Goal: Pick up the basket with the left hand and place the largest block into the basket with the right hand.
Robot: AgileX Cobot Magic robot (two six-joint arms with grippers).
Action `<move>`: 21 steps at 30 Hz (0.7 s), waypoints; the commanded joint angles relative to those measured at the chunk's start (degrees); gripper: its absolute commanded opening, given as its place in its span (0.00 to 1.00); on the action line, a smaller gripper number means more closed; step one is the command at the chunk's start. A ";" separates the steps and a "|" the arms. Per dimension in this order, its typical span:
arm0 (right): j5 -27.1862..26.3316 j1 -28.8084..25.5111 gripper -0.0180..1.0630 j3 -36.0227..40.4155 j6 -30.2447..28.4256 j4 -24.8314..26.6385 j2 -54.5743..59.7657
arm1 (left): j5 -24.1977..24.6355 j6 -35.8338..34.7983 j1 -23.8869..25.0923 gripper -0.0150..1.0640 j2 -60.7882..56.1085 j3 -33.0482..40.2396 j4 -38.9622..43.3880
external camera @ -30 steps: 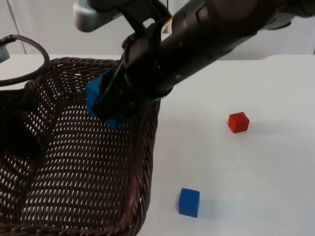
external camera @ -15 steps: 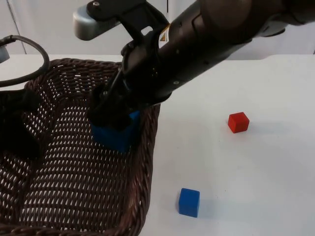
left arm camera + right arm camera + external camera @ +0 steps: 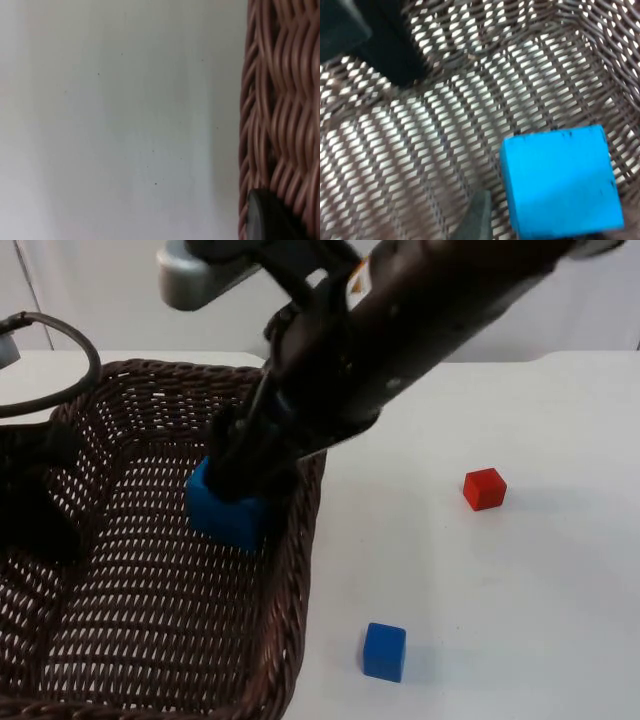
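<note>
Right tool (image 3: 243,472) inside the wicker basket (image 3: 120,620), just above the large blue block (image 3: 228,515), grip state unclear, block resting against the basket's right wall, one corner toward the camera, left tool (image 3: 272,220) clenched on the basket's rim.

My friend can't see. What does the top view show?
The right hand is over the big blue block inside the brown basket. A small blue block and a red block sit outside on the white table.
</note>
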 commanded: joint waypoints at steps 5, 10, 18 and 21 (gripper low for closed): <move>7.62 0.27 0.76 -0.36 0.02 -2.10 -6.00 | 0.60 0.03 -0.16 0.01 -0.75 -0.08 -1.33; 11.41 0.27 0.76 -0.36 1.34 -2.10 -10.76 | 0.60 0.03 -0.16 0.01 -0.75 -0.08 -1.33; 13.57 0.27 0.76 -0.36 3.40 -2.10 -18.34 | 0.48 0.03 -0.16 0.01 -0.75 -0.08 -1.33; 13.71 0.27 0.76 -0.36 4.94 -2.10 -19.98 | 0.48 0.03 -0.16 0.01 -0.75 -0.08 -1.33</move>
